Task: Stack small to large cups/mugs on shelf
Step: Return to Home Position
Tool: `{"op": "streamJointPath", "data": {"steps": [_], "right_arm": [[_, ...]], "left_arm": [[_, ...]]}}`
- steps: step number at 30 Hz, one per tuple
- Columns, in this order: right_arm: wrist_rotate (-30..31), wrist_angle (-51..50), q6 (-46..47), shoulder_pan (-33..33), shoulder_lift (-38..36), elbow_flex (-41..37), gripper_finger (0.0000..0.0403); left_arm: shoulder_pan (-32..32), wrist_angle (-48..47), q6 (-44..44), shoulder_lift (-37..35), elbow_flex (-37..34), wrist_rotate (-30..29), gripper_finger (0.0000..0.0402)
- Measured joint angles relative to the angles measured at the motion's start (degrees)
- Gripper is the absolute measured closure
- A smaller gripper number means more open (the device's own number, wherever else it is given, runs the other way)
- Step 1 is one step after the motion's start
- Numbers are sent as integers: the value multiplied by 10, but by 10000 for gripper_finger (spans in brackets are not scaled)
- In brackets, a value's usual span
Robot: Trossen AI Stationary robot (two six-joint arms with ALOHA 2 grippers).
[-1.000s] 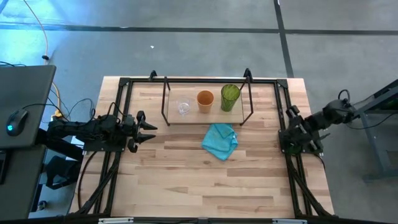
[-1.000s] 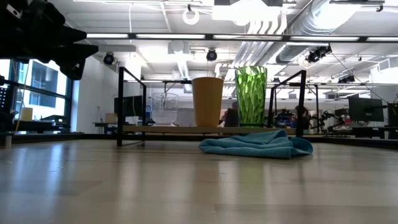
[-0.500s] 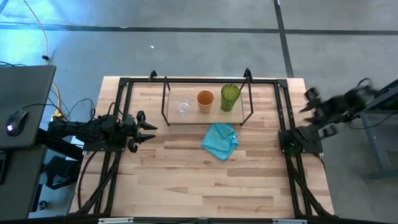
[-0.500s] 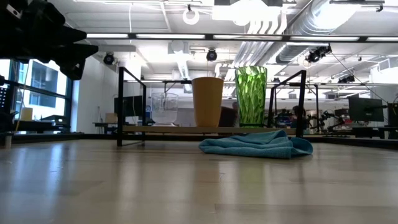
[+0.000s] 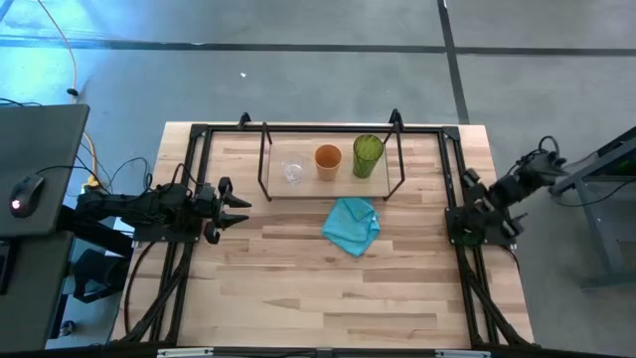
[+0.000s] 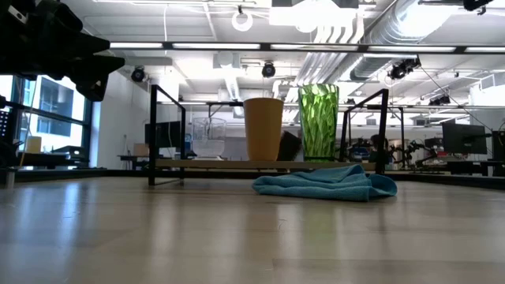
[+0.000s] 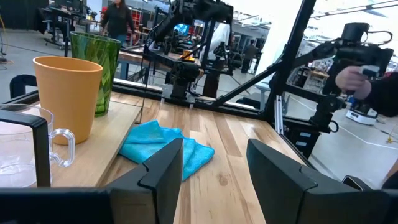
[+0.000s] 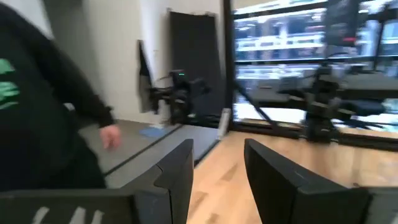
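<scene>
On the far half of the table [image 5: 328, 288], the shelf [image 5: 378, 187] carries all three vessels in a row running left to right along its light wood base: the clear glass mug [image 5: 293, 171] at the left, the orange cup [image 5: 328, 160] in the middle and the green tumbler [image 5: 368, 154] at the right. All three stand upright with their mouths up. The low view shows them rising in height from left to right, with a clear gap between the mug and the orange cup and a narrower one between the orange cup and the tumbler. The left wrist view shows a small handle on the glass mug. A crumpled turquoise cloth [image 5: 352, 225] lies on the bare wood just near of the shelf, in front of the orange cup and the tumbler. At the table's left edge the left gripper [image 5: 244, 212] is held off the table and points right toward the shelf's left end without touching it; its fingers are spread with nothing between them. The right gripper [image 8: 217, 180] sits by the table's right edge, well apart from the shelf, fingers likewise parted and empty. Its wrist view takes in a person [image 8: 37, 118] in a dark top, one hand [image 8: 111, 135] showing.
</scene>
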Motion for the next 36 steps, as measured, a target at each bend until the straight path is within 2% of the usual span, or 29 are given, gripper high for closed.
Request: {"op": "streamJointPath", "data": {"steps": [5,7,14,20,30,36], "right_arm": [[-91,59,-24,15,0,-42,270],[-108,75,-51,17,0,-57,270],[-109,130,-93,16,-1,-108,270],[-88,319,-108,16,-1,-155,280],[-88,505,-93,16,-1,-269,291],[-88,582,-90,16,0,-316,291]], "left_arm": [[0,0,0,0,0,0,234],[0,0,0,0,0,0,234],[0,0,0,0,0,0,234],[0,0,0,0,0,0,234],[0,0,0,0,0,0,234],[0,0,0,0,0,0,234]]}}
